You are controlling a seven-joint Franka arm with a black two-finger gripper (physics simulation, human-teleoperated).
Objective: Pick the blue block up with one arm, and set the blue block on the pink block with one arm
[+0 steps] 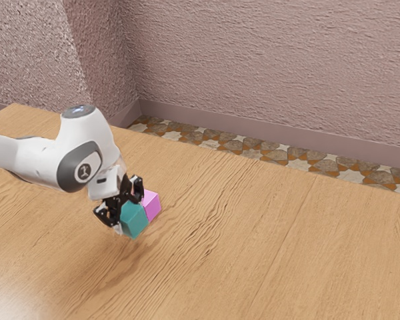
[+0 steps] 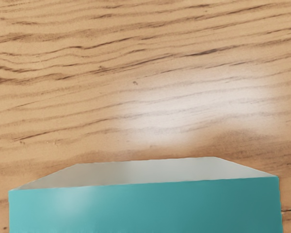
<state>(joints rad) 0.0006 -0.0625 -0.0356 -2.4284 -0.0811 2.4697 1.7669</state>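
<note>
The blue block (image 1: 134, 222), teal in colour, sits between the black fingers of my gripper (image 1: 124, 209), which is shut on it. It hangs tilted just above the wooden table (image 1: 253, 233), casting a shadow below. The pink block (image 1: 152, 204) rests on the table right behind the blue block, toward the exterior view's right, and looks to be touching or nearly touching it. In the wrist view the blue block (image 2: 145, 206) lies directly under my hand, with bare wood grain beyond it.
The table's far edge (image 1: 267, 163) runs diagonally, with a patterned tile floor (image 1: 280, 153) and rough pink walls behind it. Open tabletop stretches toward the exterior view's right and front.
</note>
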